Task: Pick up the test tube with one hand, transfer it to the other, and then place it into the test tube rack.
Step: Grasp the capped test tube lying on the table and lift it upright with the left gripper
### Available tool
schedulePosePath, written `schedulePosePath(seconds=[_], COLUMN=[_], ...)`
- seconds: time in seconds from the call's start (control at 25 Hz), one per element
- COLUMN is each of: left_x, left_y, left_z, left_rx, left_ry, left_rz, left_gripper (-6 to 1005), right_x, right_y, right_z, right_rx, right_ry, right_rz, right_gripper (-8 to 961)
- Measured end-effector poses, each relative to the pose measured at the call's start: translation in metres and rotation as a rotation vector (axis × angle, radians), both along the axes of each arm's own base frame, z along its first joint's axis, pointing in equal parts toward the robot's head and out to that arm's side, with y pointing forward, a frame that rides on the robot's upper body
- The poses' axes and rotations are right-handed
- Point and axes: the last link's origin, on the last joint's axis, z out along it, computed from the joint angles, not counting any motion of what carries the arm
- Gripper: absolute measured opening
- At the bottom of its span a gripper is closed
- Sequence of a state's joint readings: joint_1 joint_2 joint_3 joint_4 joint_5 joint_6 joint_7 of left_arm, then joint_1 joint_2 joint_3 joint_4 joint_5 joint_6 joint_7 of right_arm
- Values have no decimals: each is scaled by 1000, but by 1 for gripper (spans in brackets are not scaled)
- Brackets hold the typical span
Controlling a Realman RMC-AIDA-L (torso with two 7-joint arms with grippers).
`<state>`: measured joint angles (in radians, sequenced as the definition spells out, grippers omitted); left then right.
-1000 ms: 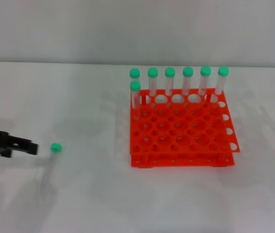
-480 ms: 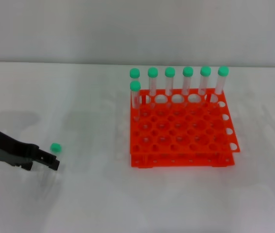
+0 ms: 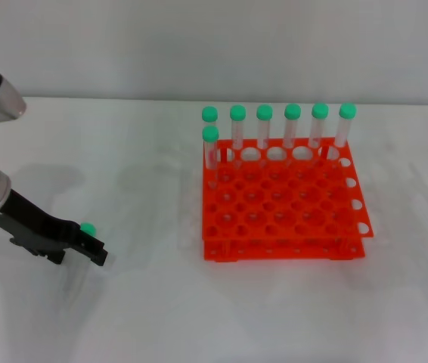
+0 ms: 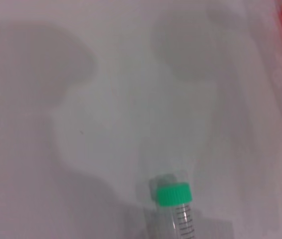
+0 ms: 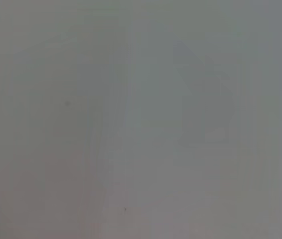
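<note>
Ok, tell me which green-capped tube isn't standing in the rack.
The test tube lying on the table by the left claw; the other seven stand upright in the orange rack.

No readable words, brands or numbers anywhere. Only fine black graduation lines on the clear wall of the test tube [image 4: 185, 219], just below its green cap, too small for any figures to be made out. Nothing printed on the test tube rack [image 3: 283, 200] or on the white table [image 3: 161, 302].
</note>
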<state>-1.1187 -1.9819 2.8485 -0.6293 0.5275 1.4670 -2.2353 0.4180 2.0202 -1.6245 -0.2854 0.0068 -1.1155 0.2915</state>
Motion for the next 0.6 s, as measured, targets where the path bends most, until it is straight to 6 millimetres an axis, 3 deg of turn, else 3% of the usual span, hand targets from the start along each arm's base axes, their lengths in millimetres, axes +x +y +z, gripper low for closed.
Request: schedulePosePath(seconds=[0.2, 0.44, 0.6], left_x=[7, 14, 15], left_y=[2, 6, 4], left_z=[-5, -4, -11], left_rx=[-43, -52, -83], left_ry=[33, 59, 69], left_rz=[11, 14, 14], left_gripper=[879, 670, 584], right_x=[1, 3, 4], right_y=[0, 0, 0], right_z=[0, 1, 2], right_rx=[-1, 3, 15], right_ry=[6, 9, 17], right_rz=[-5, -14, -21], right_gripper=[829, 830, 829])
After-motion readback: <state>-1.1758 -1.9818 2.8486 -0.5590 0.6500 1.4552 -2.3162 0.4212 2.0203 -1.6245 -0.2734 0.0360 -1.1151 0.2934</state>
